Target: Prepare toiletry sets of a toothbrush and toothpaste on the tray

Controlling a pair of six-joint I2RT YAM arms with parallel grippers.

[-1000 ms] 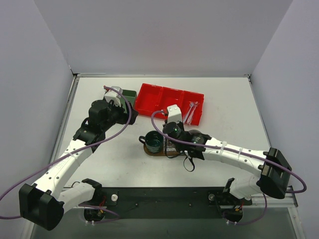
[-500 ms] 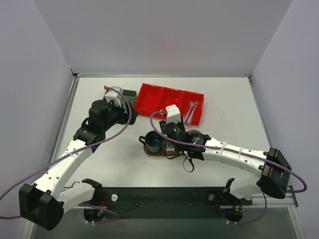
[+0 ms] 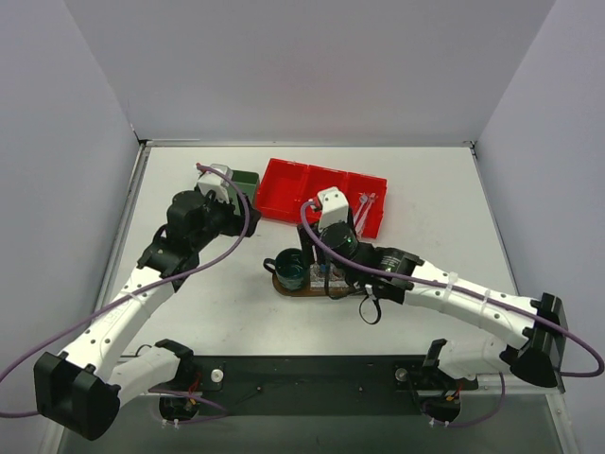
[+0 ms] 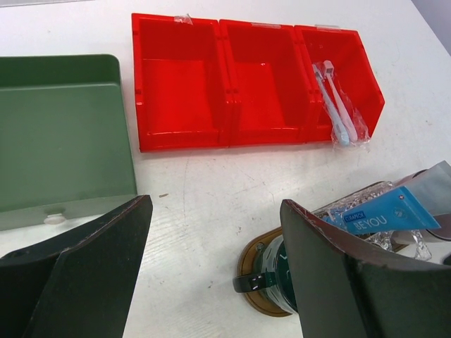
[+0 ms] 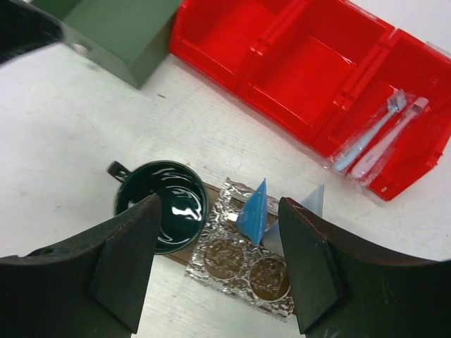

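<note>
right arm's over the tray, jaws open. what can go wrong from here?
1. The blue and grey-white toothpaste tubes lean tilted on the crinkly clear holder, right under the open right gripper. Lifting away carelessly may clip and topple them.
2. The wrapped toothbrushes lie side by side in the end compartment of the red bin. A pinch may slip or lift both.

"JEYOU" printed on blue toothpaste tube [image 4: 380, 215].
</note>
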